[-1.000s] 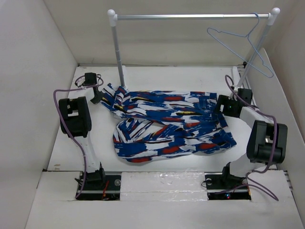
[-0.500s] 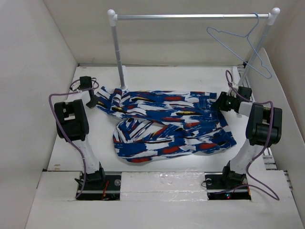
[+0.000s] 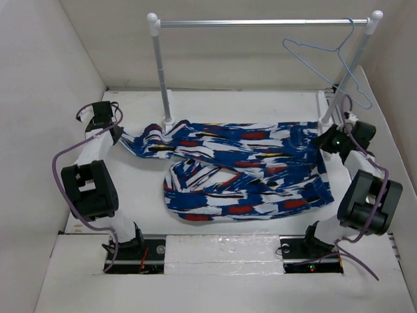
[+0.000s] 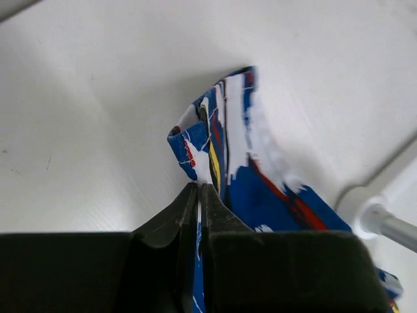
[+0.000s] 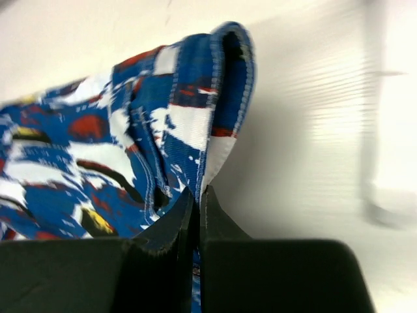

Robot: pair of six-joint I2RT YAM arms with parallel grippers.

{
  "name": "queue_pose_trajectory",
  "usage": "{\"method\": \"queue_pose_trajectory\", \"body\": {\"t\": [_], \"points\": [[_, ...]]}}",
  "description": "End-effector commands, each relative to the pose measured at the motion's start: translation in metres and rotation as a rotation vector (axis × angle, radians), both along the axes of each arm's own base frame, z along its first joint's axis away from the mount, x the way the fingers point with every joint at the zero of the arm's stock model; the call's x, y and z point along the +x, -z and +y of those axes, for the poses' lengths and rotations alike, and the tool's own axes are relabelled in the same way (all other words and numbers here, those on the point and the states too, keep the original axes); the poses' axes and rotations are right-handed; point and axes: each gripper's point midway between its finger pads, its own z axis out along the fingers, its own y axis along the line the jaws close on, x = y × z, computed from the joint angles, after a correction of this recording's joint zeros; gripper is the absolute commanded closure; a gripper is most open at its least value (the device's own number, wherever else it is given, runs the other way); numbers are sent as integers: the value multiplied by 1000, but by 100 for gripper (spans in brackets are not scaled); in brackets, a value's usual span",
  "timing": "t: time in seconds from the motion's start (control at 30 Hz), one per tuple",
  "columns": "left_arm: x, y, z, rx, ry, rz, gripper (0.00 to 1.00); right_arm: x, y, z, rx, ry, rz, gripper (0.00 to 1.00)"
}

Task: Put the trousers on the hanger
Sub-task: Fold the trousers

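Observation:
The printed blue, white, red and black trousers [image 3: 241,166] lie spread across the table, stretched between both arms. My left gripper [image 3: 120,135] is shut on the trousers' left end [image 4: 218,147], cloth pinched between the fingers. At the right end my right gripper [image 3: 324,142] is shut on a hemmed edge of the trousers [image 5: 195,117]. The light-blue wire hanger [image 3: 332,59] hangs by its hook from the right end of the rail, above and behind the right gripper.
A silver rail [image 3: 260,23] on two white posts spans the back of the table; its left post [image 3: 161,72] stands just behind the cloth. White walls close in on left, right and back.
The right gripper closed on the trousers' right edge and pulled it right. The left arm drew its end left and up. The cloth is now stretched wider.

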Motion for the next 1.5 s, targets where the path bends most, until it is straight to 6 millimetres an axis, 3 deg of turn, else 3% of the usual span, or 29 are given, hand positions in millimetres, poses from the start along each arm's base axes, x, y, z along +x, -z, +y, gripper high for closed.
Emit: {"method": "queue_pose_trajectory", "body": {"t": [0.0, 0.07, 0.17, 0.2, 0.23, 0.33, 0.37, 0.4, 0.43, 0.47, 0.5, 0.53, 0.57, 0.6, 0.63, 0.67, 0.73, 0.77, 0.8, 0.87, 0.9, 0.97, 1.0, 1.1, 1.2, 1.23, 1.33, 1.37, 1.47], "points": [[-1, -38, 3, 22, -30, -89, 100, -9, -46, -71, -101, 245, -55, 100], [-1, -45, 5, 33, -34, -88, 100, -5, -66, -96, -143, 321, -80, 100], [-4, -36, 2, 17, -17, -52, 100, -13, -51, -121, -189, 416, 68, 99], [-3, -33, -2, 15, 17, -45, 100, -9, -55, -124, -190, 414, 69, 85], [-3, -22, -5, -3, 33, -12, 100, -7, -45, -124, -181, 397, 100, 56], [-8, -14, -13, -26, 87, 22, 72, -5, -52, -104, -208, 302, 95, 33], [-8, -17, -15, -27, 105, 7, 53, -2, -57, -84, -238, 240, 77, 31], [-10, -20, -17, -24, 118, -10, 45, -5, -60, -72, -259, 214, 71, 29], [-14, -43, -20, 7, 153, -80, 35, -13, -71, -16, -309, 80, 6, 31], [-14, -44, -20, 7, 154, -81, 35, -13, -71, -16, -309, 78, 6, 31], [-16, -56, -26, 19, 172, -108, 35, -24, -61, 9, -319, 19, 15, 37], [-17, -62, -36, 39, 208, -109, 38, -32, -72, 57, -359, -120, -49, 45], [-17, -69, -47, 50, 244, -121, 40, -40, -70, 86, -358, -200, -71, 56], [-19, -78, -60, 57, 289, -146, 43, -48, -69, 117, -346, -285, -100, 89], [-19, -79, -94, 49, 409, -153, 46, -64, -56, 148, -317, -381, -100, 99], [-21, -81, -112, 43, 467, -153, 50, -85, -60, 202, -301, -544, -152, 100], [-34, -73, -146, 42, 563, -111, 56, -108, -64, 255, -262, -684, -180, 88], [-43, -69, -174, 35, 636, -96, 57, -116, -51, 276, -278, -746, -132, 77], [-54, -58, -182, 24, 657, -67, 61, -138, -49, 308, -296, -849, -126, 53], [-66, -48, -197, -53, 689, -68, 68, -136, -56, 335, -353, -902, -125, 40], [-74, -40, -198, -69, 689, -74, 68, -140, -39, 353, -376, -950, -83, 36], [-79, -37, -199, -87, 680, -90, 69, -130, -44, 376, -382, -962, -100, 34], [-84, -37, -195, -93, 663, -103, 69, -126, -22, 384, -409, -974, -45, 34], [-88, -45, -192, -97, 646, -141, 68, -114, -9, 401, -451, -965, -4, 33], [-87, -57, -188, -91, 636, -176, 67, -112, 19, 416, -479, -977, 65, 32], [-86, -59, -188, -87, 639, -178, 66, -110, 37, 415, -524, -957, 105, 32], [-82, -68, -185, -81, 633, -199, 66, -103, 56, 411, -614, -888, 145, 32], [-81, -70, -185, -80, 633, -206, 66, -105, 60, 413, -629, -890, 148, 32], [-76, -80, -181, -55, 616, -229, 66, -107, 68, 425, -627, -927, 157, 58]]}}
